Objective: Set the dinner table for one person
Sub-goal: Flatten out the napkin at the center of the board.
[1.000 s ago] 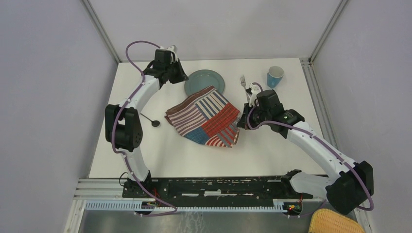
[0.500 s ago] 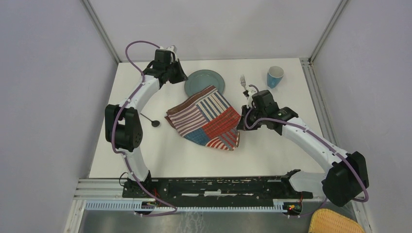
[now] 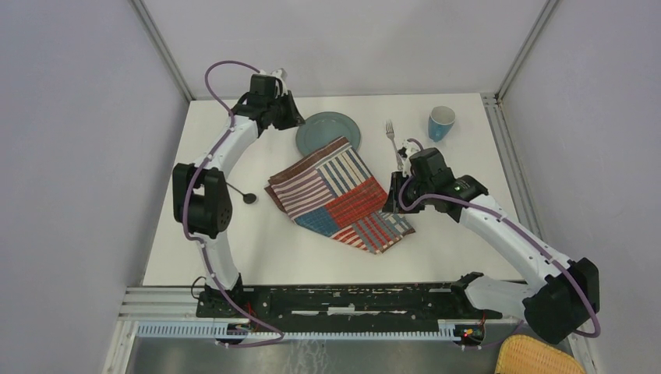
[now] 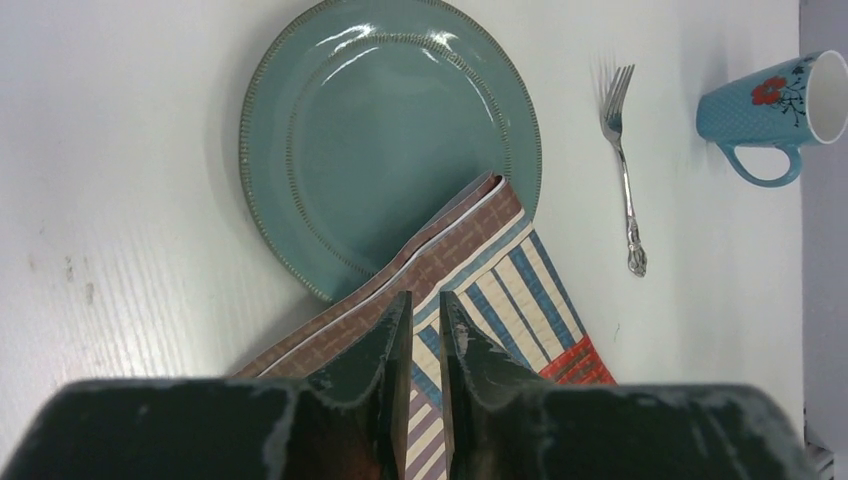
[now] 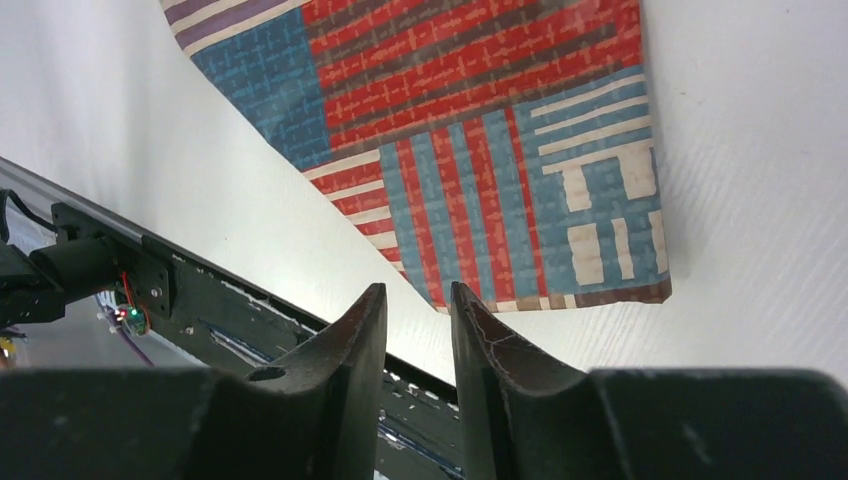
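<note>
The striped patchwork placemat (image 3: 339,195) lies partly folded on the white dinner table (image 3: 265,249), with its far corner overlapping the teal plate (image 3: 323,128). My left gripper (image 3: 294,121) hovers at the plate's left side. In the left wrist view the left gripper (image 4: 425,295) has its jaws a narrow gap apart over the placemat (image 4: 500,260), with nothing between them. My right gripper (image 3: 393,193) sits at the placemat's right edge. In the right wrist view the right gripper (image 5: 418,287) is open and empty above the placemat's near corner (image 5: 480,120).
A fork (image 3: 392,139) lies right of the plate, and a blue cup (image 3: 441,122) stands at the far right. A dark spoon (image 3: 242,192) lies left of the placemat. A black rail (image 3: 335,300) runs along the near edge, and a yellow basket (image 3: 534,357) sits beyond it.
The placemat's near right part has been drawn out flat toward the front right. The right gripper has let go of it and opened. The left jaws have parted slightly.
</note>
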Action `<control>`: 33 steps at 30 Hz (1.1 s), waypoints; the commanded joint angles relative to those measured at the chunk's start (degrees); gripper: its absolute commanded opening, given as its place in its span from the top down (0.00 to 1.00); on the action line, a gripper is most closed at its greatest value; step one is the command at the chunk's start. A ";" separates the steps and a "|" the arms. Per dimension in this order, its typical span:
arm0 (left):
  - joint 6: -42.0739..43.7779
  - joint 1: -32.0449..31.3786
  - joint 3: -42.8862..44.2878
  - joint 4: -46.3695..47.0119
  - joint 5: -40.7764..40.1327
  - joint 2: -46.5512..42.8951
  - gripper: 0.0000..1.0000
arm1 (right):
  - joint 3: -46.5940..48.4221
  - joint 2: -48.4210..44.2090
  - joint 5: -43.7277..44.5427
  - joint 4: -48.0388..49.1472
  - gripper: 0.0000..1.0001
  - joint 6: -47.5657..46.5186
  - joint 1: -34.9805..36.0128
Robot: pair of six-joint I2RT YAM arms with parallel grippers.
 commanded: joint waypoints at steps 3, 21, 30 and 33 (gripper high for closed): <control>3.69 -0.45 5.04 -0.11 5.97 3.28 0.75 | 3.06 3.28 4.11 4.60 0.64 0.71 0.18; 6.57 -1.28 9.60 1.69 13.28 10.13 0.71 | 28.45 37.19 6.52 17.59 0.64 -3.83 -2.40; 3.29 2.13 4.65 4.96 12.20 6.07 0.71 | 39.44 48.14 0.99 20.34 0.64 -3.10 -8.31; 4.04 2.15 5.04 4.30 11.66 6.73 0.71 | 40.87 50.44 -0.03 20.45 0.64 -3.14 -9.43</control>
